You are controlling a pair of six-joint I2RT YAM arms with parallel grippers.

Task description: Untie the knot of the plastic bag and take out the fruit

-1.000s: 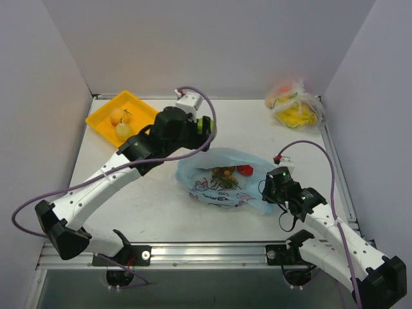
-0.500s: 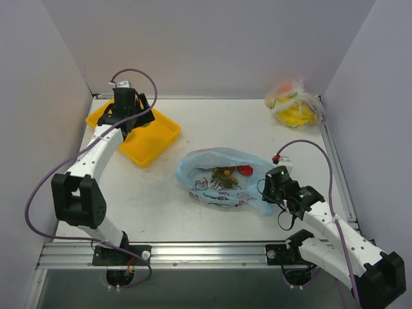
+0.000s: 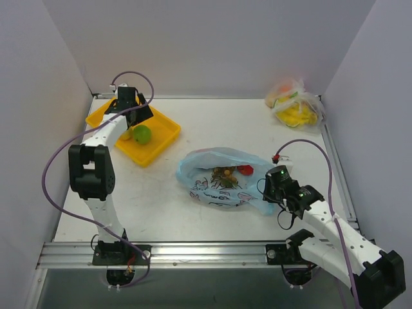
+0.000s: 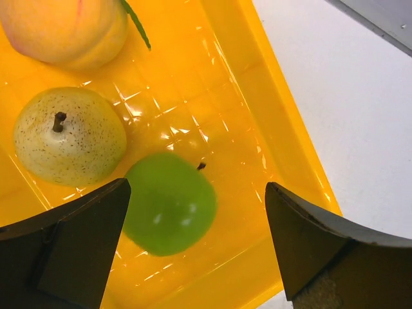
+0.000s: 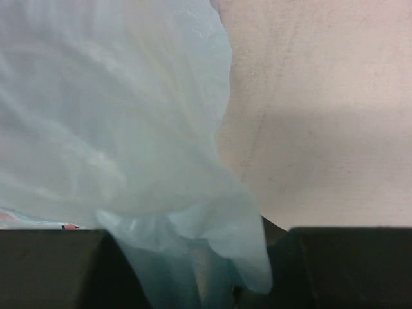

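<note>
1. Right arm, nearest the bases. The right gripper (image 5: 199, 273) sits at the right-hand edge of the plastic bag (image 3: 219, 193). In the wrist view a gathered fold of light blue film runs down into the gap between its fingers. This reads as a pinch on the film that anchors the bag to the table (image 3: 193, 132).

2. Bag, mid-table. The bag lies flat with its mouth slack and open. No knot can be made out, so the untying step is judged complete. Two items show through the opening: a brown bunch (image 3: 224, 174) and, just beside it, a red fruit (image 3: 244, 170). Anything deeper inside is hidden by the film.

3. Left arm, far left. One second ago this arm lay stretched from the tray toward the bag, and the yellow tray (image 4: 257, 84) held only two pieces. Now the left gripper (image 4: 196, 212) hangs over the tray with its fingers spread wide. The green apple (image 4: 168, 203) lies free on the tray floor between them, touching neither finger. It sits just beside the pear (image 4: 69, 136), with an orange-pink round fruit (image 4: 64, 29) beyond.

4. Consequence. The green apple has been delivered and the left gripper is empty. The extraction is partly done, and at least the red fruit and the brown bunch remain.

5. Far right corner. A clear bag (image 3: 295, 106) with yellow contents lies well apart from both arms.
</note>
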